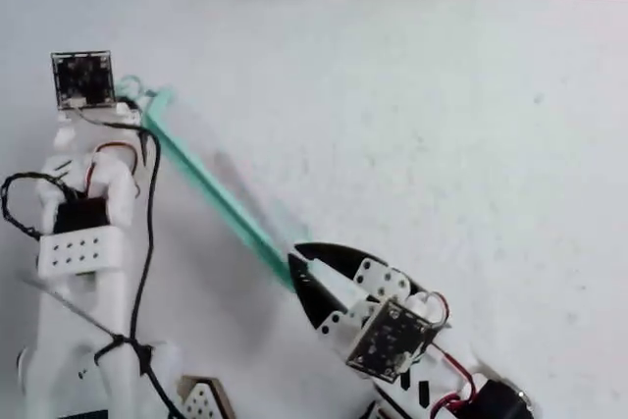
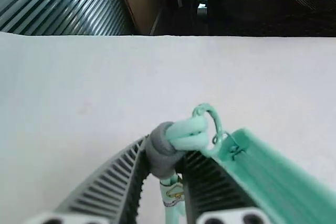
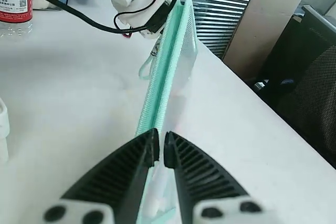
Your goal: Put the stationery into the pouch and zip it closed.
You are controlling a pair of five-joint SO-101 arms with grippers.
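The green pouch (image 1: 221,193) lies stretched over the bench (image 1: 442,125), its long axis running from far left to near right between my hands. My left hand (image 2: 167,156) pinches the zip cord (image 2: 184,129) at the far end, and my right hand (image 3: 161,148) is clamped on the near end.

High view looks down; 2 wrist views closely share the pouch (image 1: 216,188).

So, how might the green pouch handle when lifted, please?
Probably floppy: the pouch looks like thin fabric, stretched on edge between the left gripper, on its cord loop, and the right gripper. Likely light; it may fall flat if released.
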